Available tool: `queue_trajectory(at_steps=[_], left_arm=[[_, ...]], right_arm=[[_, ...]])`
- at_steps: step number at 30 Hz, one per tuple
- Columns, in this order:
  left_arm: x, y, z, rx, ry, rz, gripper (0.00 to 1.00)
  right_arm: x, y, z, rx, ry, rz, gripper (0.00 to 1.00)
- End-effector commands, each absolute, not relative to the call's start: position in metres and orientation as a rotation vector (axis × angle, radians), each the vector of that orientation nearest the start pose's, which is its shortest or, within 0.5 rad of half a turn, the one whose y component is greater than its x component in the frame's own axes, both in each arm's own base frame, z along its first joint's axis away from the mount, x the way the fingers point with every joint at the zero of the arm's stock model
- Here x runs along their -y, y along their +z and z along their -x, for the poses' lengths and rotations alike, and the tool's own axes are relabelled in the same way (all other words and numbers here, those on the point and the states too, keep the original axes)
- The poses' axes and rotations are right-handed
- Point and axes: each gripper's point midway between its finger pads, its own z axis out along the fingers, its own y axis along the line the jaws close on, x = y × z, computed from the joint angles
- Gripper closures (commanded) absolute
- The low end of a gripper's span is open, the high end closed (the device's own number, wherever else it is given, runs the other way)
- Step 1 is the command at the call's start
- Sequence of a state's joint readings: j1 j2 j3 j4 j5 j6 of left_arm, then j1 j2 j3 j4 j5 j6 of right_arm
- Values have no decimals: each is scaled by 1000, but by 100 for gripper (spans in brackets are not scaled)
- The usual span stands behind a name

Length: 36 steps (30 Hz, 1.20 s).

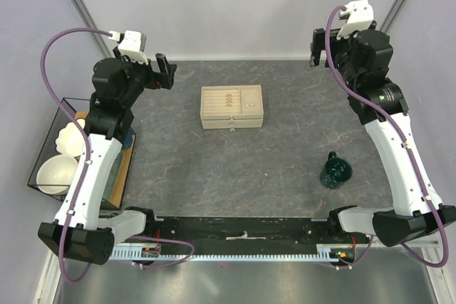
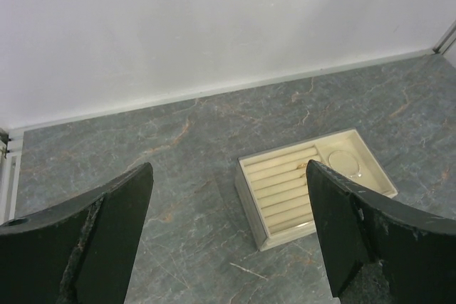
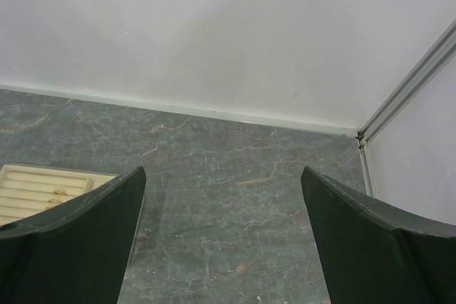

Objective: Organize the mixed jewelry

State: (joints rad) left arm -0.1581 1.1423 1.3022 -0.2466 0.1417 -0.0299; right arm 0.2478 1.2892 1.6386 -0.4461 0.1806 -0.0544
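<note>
**Jewelry rests in box, both hands open**

Small gold rings (image 1: 228,97), too tiny to count, sit in the slots of a beige slotted box (image 1: 231,123) on the grey marbled table (image 1: 285,151). The slots run left to right. A thin silver wire hoop (image 2: 344,164) lies flat in the side compartment. Left hand (image 1: 165,72) and right hand (image 1: 313,46) hang released, empty. One left finger (image 2: 356,233) hides the box's corner.

right gripper (image 3: 222,173): jaws spread wide above grey table (image 3: 249,197) | beige tray (image 3: 32,181) lower left, gold rings (image 3: 58,192) in its slots
</note>
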Motion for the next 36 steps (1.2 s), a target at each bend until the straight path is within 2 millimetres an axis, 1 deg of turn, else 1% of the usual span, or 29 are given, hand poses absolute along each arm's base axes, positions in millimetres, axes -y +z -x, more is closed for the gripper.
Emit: queue_trajectory(at_steps=[1,6,7,13,19,26,32,36], left_arm=[[87,430,-364,-1523,-292,-197,5],[86,440,-359,-1506,-293,-193,5],[86,439,-358,-1511,-293,-193,5],[87,436,-357,-1521,-301,-187,5],[87,431,-361,-1529,-308,-182,6],[89,418,-365,-1543,-319,-180,6],[90,422,-364,-1525,-319,-191,6],[91,425,-364,-1517,-321,-194,6]], right_arm=[[-66,466,-387,-1587,22,101,2],[-66,477,-382,-1563,32,105,2],[-65,480,-381,-1557,30,106,2],[-64,477,-379,-1564,16,114,2],[-64,474,-378,-1568,15,117,2],[-65,469,-382,-1581,15,121,2],[-65,473,-384,-1577,14,119,2],[-65,478,-382,-1566,18,126,2]])
